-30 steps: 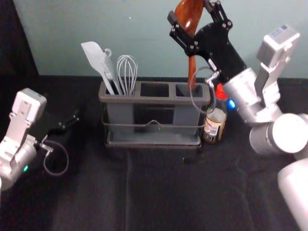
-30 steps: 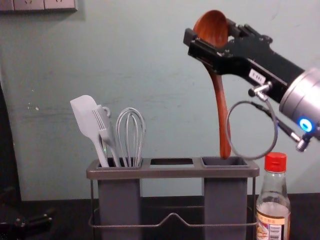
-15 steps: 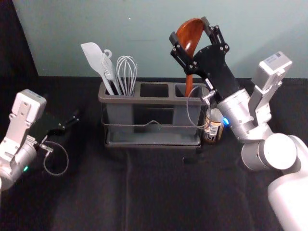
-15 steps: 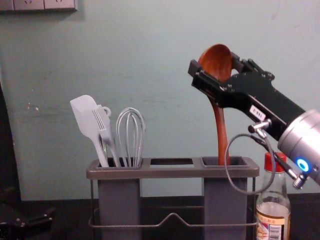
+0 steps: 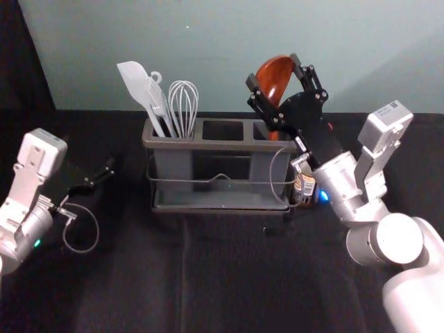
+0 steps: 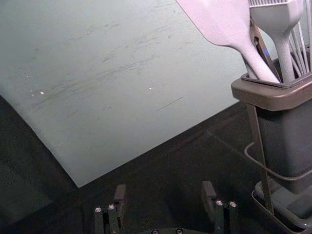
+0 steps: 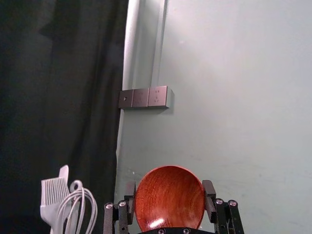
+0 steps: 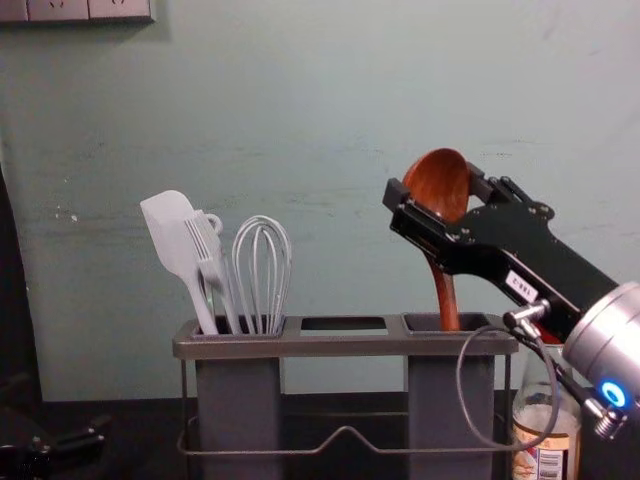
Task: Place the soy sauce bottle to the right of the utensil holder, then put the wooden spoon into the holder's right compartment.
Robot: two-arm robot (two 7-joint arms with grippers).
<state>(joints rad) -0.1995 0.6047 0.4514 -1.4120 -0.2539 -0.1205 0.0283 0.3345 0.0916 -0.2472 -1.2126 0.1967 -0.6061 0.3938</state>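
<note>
Spoon (image 8: 437, 180) lower than before, glossy red-brown bowl up, handle deeper in the holder's (image 8: 300, 346) right compartment (image 8: 448, 400). My right gripper (image 5: 273, 72) grasps the bowl. Bottle (image 8: 543, 458) just right of the holder. Left gripper (image 5: 105, 173), spread, at bench's (image 5: 229, 277) left.

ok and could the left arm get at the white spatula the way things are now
Likely yes. The left gripper is open and empty, and the spatula stands leftmost in the utensil holder, on that arm's side, its blade well above the rim. I see nothing in the way.
</note>
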